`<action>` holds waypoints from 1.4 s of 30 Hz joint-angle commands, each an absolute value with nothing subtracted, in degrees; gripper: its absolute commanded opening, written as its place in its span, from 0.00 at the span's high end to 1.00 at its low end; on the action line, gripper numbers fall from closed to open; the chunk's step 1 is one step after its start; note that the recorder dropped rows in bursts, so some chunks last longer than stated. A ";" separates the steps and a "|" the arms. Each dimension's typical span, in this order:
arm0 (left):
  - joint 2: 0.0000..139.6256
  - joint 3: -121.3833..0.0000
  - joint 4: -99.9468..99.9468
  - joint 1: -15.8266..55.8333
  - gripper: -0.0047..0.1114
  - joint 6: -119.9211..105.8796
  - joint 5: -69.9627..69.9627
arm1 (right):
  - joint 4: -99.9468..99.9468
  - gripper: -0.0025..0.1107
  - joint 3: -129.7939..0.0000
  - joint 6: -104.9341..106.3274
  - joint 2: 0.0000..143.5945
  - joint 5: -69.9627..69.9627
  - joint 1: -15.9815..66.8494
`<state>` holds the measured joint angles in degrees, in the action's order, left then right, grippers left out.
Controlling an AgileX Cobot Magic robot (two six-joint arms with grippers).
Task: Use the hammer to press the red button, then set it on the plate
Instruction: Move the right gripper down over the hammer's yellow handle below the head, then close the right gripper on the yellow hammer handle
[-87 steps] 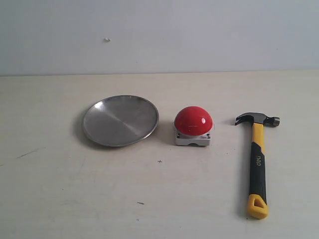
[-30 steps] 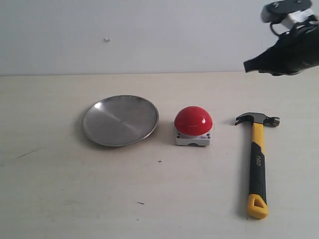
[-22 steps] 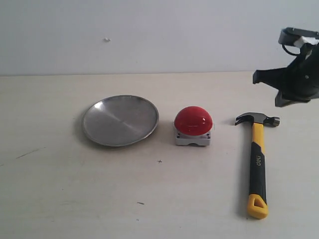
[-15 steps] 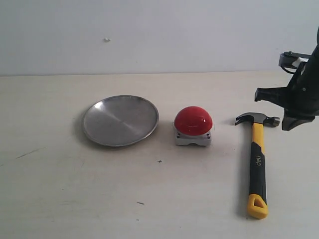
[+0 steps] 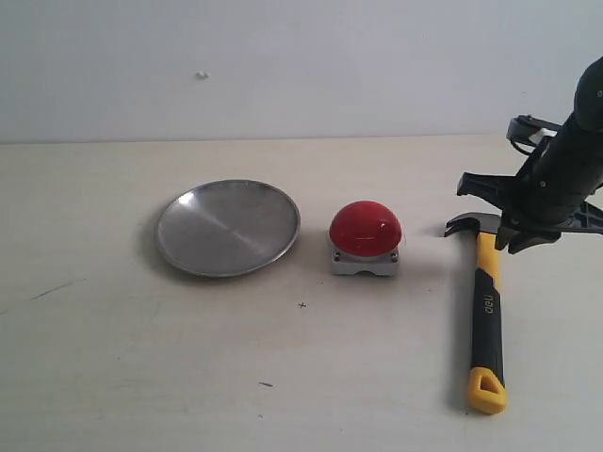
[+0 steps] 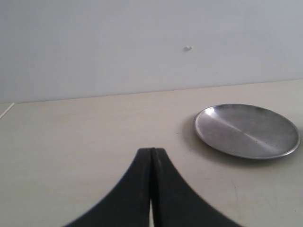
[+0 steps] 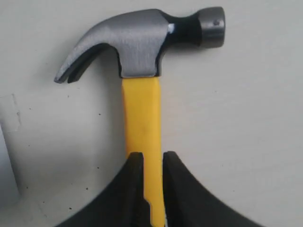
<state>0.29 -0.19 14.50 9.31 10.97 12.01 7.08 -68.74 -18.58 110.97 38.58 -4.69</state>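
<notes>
The hammer lies flat on the table at the right, dark head at the far end and looped yellow end nearest the front edge. My right gripper hangs just over the head end. Its fingers stand slightly apart, and the yellow handle shows through the narrow gap at the right gripper. The red button sits on its grey base in the middle. Left of it lies the silver plate. My left gripper is shut on nothing, high over the table with the plate ahead.
The pale table runs back to a plain white wall. A few small dark specks mark the table in front of the button.
The right arm has come in from the upper right and dropped down and left, until its gripper is over the hammer's head end. Hammer, button and plate have not moved.
</notes>
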 commanded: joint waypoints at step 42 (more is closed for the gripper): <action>0.00 0.00 14.61 9.16 0.96 10.93 11.74 | -3.49 0.59 -81.69 -28.59 123.77 48.34 -0.83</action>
